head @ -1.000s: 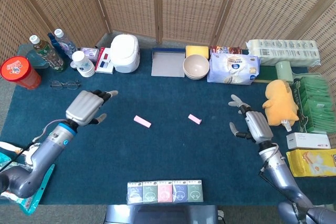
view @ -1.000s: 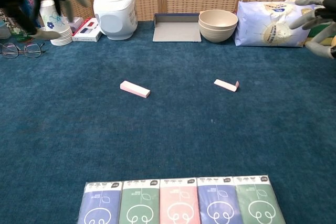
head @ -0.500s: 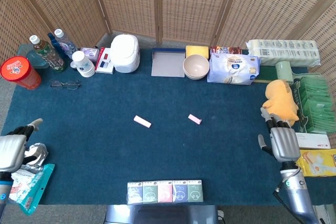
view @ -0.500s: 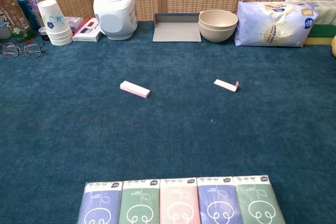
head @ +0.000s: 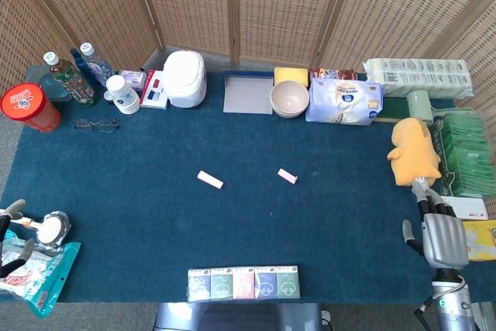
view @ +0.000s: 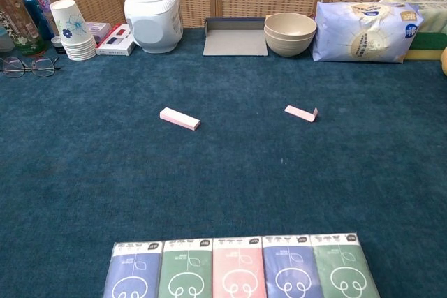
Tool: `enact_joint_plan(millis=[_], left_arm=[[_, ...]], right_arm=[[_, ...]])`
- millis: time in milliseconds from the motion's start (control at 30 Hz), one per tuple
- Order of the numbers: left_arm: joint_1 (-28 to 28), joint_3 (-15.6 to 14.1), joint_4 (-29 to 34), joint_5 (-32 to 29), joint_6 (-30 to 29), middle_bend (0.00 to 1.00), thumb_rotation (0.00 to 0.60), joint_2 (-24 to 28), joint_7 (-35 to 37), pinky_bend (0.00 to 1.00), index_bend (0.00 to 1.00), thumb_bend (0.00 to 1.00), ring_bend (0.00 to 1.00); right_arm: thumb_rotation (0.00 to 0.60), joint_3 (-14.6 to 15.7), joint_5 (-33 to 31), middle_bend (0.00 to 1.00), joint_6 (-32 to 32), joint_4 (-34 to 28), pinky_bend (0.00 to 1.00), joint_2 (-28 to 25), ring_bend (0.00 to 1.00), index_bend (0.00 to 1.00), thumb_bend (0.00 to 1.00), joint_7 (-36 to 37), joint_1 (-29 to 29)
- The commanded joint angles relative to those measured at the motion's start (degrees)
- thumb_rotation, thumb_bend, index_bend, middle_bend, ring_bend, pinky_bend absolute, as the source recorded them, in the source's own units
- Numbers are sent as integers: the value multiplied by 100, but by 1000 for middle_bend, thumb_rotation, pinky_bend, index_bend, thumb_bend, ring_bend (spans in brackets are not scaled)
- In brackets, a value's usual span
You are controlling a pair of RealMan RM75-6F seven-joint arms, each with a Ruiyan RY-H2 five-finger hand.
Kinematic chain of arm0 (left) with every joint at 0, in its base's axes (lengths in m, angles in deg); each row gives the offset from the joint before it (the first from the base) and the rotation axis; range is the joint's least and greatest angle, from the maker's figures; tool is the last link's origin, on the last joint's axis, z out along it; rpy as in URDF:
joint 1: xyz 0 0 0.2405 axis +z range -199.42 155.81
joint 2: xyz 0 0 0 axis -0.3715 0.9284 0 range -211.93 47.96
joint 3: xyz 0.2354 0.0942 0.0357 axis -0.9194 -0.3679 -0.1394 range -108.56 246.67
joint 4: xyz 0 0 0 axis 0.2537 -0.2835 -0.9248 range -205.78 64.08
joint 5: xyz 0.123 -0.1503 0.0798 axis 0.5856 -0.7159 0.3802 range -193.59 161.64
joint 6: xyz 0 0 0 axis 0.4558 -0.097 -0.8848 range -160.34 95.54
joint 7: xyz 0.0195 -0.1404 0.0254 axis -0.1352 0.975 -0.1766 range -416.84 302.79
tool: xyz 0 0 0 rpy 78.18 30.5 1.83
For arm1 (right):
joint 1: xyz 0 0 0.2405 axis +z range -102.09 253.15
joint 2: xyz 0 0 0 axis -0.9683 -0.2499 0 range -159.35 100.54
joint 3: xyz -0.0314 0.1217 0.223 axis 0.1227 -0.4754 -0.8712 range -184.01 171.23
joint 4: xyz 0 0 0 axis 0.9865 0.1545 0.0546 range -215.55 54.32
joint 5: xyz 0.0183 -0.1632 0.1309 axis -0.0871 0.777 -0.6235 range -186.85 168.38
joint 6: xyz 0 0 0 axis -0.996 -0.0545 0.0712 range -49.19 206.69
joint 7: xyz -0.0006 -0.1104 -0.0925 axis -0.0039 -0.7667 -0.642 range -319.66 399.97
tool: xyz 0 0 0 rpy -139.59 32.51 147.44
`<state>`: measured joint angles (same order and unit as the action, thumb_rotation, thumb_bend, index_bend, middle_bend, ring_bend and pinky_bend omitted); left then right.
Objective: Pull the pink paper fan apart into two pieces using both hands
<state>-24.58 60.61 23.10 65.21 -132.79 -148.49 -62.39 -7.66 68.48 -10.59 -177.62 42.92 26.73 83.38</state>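
The pink paper fan lies in two separate pieces on the blue cloth. The longer piece [head: 210, 180] [view: 179, 118] is left of centre; the shorter piece [head: 287, 176] [view: 301, 113] is to its right, a wide gap between them. My right hand [head: 442, 236] is at the near right corner, seen from the back, fingers straight and holding nothing. Only spread fingertips of my left hand [head: 11, 213] show at the near left edge, with nothing in them. Neither hand appears in the chest view.
A row of tissue packs [head: 244, 283] [view: 237, 266] lies at the front edge. Along the back stand a white cooker [head: 184, 77], grey tray [head: 248, 92], bowls [head: 289, 98] and bottles. A yellow plush [head: 415, 153] sits at the right, a wrapped white round-headed tool near my left hand.
Both hands have drawn back from the middle of the table to its near corners; the left has nearly left the head view. The two pink pieces have not moved.
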Motion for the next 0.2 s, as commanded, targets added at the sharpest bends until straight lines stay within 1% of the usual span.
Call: enact_joint_plan(millis=[33,200], left_arm=[[17,45,1,72,66,344,600,-6,-3,457,176,302,315],[37,162,38,94,220,344,600,19,-26,457,176,302,316]], right_arm=[[600,-5,35,245,-15,-14,276,-6,150,62,480,20,-37],[600,-30,79,245,-71,-27,277,-46,148,68,480,114,-150]])
